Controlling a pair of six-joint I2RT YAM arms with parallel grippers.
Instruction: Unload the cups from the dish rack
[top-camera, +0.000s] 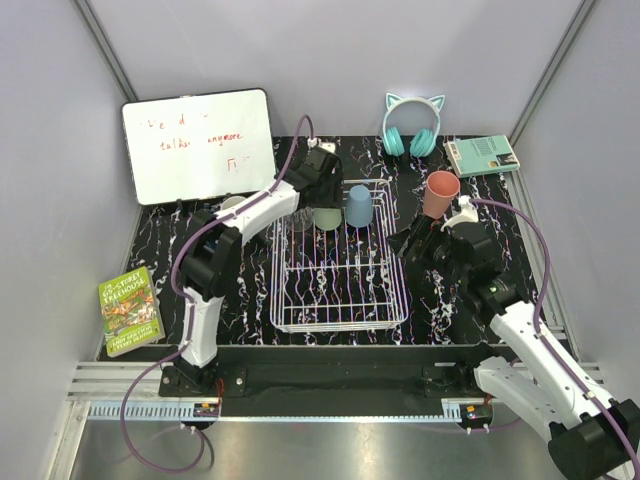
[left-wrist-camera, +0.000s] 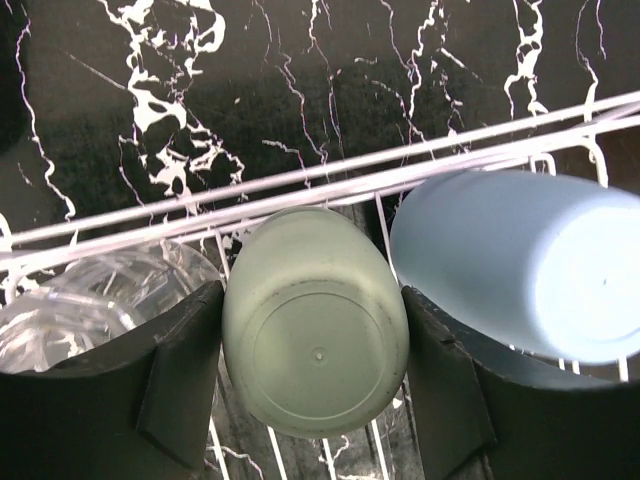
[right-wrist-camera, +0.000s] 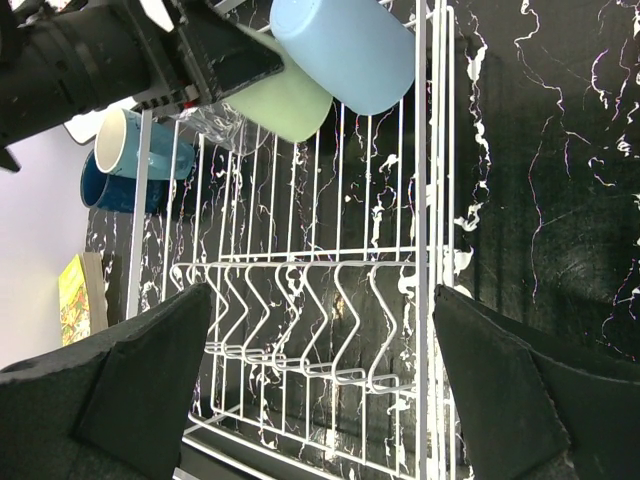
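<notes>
At the far-left corner of the dish rack (top-camera: 340, 327), the left gripper (left-wrist-camera: 312, 300) reaches down over the rim. Its jaws pinch the sage-green cup (left-wrist-camera: 318, 360), one black finger pressed against each side. The cup's round base faces the wrist camera, and it leans against the rack's far wall.

Inside the rack, just to the right of the green one and nearly touching it, the light-blue cup (left-wrist-camera: 520, 260) rests against the same far wall. On the green cup's other side, also inside the rack, sits the clear glass (left-wrist-camera: 80, 310), partly hidden behind a finger. The rest of the rack's wire floor and its row of zigzag prongs hold nothing.

Outside the rack, off its far-right corner, the salmon-pink cup (top-camera: 440, 190) stands upright on the marbled black table (top-camera: 250, 290). Beyond the rack's left side, the teal mug (right-wrist-camera: 140, 145) and the navy mug (right-wrist-camera: 105, 190) sit touching each other.

Just off the rack's right side, the right gripper (right-wrist-camera: 322, 300) hangs with its jaws spread wide and nothing between them, pointing across the rack.

Further left of the rack lies a book (top-camera: 130, 310). A whiteboard (top-camera: 198, 145) leans behind the rack's far-left corner.
</notes>
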